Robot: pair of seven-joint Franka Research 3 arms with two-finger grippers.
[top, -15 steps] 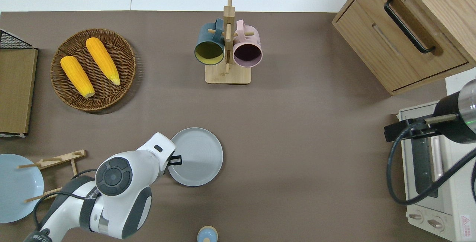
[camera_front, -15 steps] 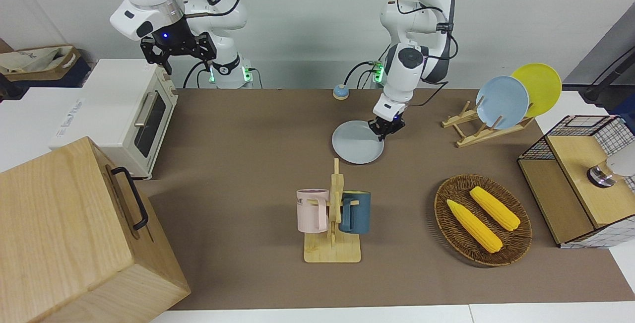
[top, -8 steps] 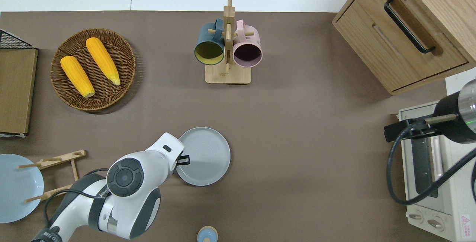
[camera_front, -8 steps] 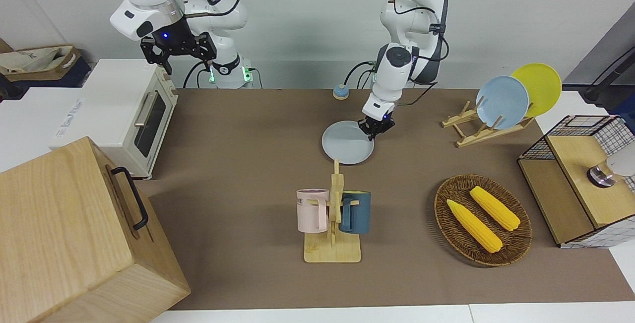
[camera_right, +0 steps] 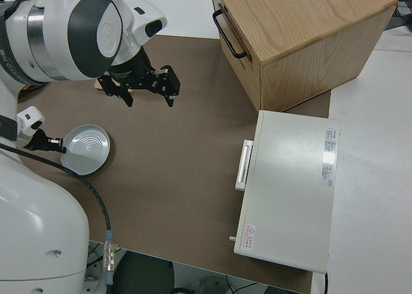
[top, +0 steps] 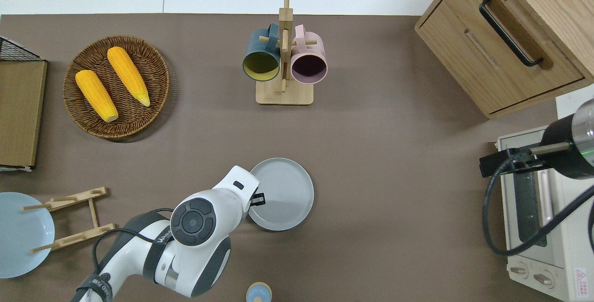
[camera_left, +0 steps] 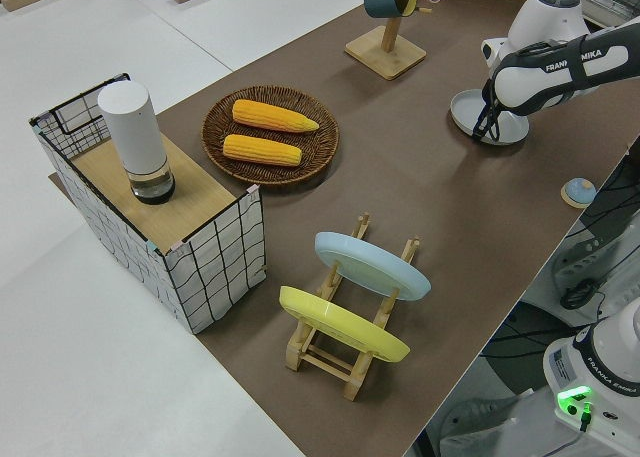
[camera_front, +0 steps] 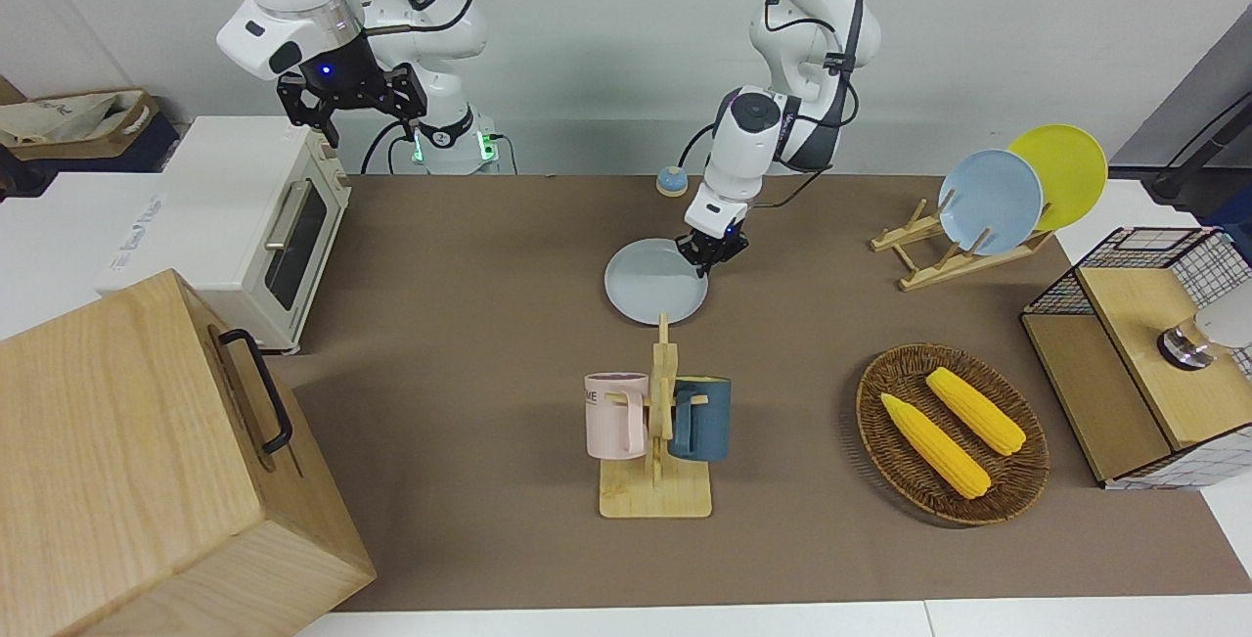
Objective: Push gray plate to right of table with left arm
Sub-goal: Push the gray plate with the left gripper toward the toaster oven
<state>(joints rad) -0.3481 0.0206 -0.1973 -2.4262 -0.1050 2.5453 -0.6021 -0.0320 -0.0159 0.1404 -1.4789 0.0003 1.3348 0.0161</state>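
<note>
Two black fingers (top: 260,198) of the left gripper (camera_front: 711,260) reach down onto the gray plate (top: 284,194), at the part of its rim that faces the left arm's end of the worktop (top: 380,163). They are pressed together. The left arm (top: 195,232) slants in low from the robots' long edge, its white wrist just over the rim.

The gray plate lies flat on the brown top, about midway along the length and closer to the robots' edge than to the opposite long edge. A wooden mug stand (top: 284,74) with a dark teal mug (top: 261,61) and a pink mug (top: 308,63) stands farther from the robots, well apart from the plate. A small blue bell (camera_front: 671,181) sits by the robots' edge.

Toward the left arm's end are a wicker basket (top: 153,107) holding two corn cobs (top: 111,84), a wooden plate rack (camera_front: 944,255) carrying a blue plate (camera_front: 990,202) and a yellow plate (camera_front: 1061,172), and a wire crate (camera_front: 1125,353) at the end edge.

Toward the right arm's end stand a white toaster oven (camera_front: 249,226) and a wooden drawer box (camera_front: 147,461). The right gripper (camera_front: 350,101) is parked, fingers spread.
</note>
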